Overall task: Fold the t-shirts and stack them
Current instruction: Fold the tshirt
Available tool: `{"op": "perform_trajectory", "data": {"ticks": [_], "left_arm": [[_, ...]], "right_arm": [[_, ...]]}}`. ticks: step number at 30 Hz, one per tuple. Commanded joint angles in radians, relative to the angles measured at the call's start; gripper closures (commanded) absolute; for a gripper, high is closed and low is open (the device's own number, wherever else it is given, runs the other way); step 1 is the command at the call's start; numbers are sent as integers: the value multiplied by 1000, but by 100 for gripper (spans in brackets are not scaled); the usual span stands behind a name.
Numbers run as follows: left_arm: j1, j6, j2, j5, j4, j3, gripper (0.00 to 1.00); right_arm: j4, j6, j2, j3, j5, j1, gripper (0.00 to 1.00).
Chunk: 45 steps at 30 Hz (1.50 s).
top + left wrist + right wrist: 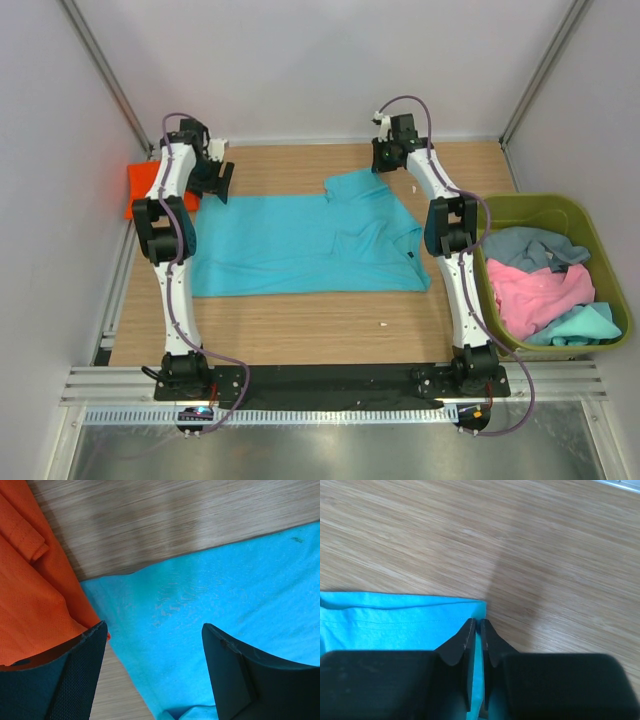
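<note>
At the blue shirt, your right gripper pinches the far edge, your left gripper hangs spread over a corner.

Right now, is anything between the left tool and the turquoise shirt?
Nothing visible. The open left tool hangs directly over the turquoise shirt at its corner; the orange shirt lies just beside, not between.

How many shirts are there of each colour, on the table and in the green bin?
turquoise shirt, spread on the table: 1
orange shirt, at the table's left edge: 1
pink shirt, in the bin: 1
grey-blue shirt, in the bin: 1
teal shirt, in the bin: 1
Total: 5 shirts
</note>
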State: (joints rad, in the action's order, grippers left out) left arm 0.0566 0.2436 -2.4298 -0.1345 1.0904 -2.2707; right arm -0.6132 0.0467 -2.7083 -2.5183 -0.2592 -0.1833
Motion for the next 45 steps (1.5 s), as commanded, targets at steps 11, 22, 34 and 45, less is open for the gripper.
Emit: {"op": "perform_trajectory", "data": {"ticks": [11,22,34,45], "left_arm": [[3,2,51,41,-9,-3,23],[5,-4,-9,90,-44,-81,22],[2,-9,-75,59,-52,-119,25],[6,-24,-150,52,-80,-187,27]], "right_arm": [[-14,45,34,6,136,4,99],[-42,87,73,56,144,54,99],[-39,82,61,52,141,54,99],[-45,87,87,81,146,53,99]]}}
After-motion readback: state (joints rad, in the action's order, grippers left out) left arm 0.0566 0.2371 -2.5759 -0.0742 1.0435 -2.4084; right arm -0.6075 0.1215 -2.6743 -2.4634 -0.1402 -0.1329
